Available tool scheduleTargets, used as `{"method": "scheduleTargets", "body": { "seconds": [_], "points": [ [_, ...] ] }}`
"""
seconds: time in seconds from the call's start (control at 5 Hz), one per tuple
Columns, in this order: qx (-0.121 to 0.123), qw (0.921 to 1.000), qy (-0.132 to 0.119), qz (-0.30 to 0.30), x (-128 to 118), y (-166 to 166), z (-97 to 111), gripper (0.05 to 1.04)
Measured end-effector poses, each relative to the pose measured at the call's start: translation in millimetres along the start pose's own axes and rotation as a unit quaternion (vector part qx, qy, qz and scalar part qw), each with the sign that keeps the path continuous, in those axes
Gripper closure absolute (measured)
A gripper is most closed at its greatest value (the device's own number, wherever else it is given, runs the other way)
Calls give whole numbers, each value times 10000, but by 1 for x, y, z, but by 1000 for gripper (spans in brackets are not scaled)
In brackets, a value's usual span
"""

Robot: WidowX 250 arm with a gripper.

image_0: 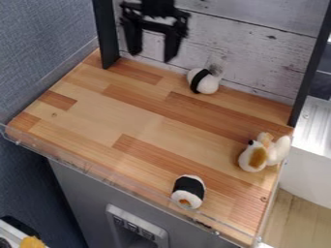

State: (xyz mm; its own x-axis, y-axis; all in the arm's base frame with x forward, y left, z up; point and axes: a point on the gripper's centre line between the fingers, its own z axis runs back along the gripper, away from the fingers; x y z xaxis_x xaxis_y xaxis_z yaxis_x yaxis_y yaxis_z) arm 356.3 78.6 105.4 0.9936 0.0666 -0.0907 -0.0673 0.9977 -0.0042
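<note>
Gripper (152, 56) at top of view, left of centre, fingers spread, nothing between them. Hangs in front of the whitewashed plank wall (259, 51), just right of the black post (107, 36) at the counter's back left corner. Nearest item: white plush ball with black band (205, 81), down and right of the gripper, apart from it, sitting by the back edge of the wooden counter (129, 114), around mid-length. White plush toy with brown patches (258, 158) by the right edge, nearer the back right corner. Black-wrapped sushi roll (189, 187) near the front edge, toward the front right corner, just inside the clear lip (84, 167)
</note>
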Motion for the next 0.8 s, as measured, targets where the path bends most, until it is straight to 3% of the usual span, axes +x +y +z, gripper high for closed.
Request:
{"method": "scheduleTargets", "body": {
  "seconds": [0.4, 0.8],
  "points": [
    [-103, 9998, 69, -167, 24, 79, 5, 85],
    [-182, 9984, 226, -488, 28, 88, 9, 86]
  ]
}}
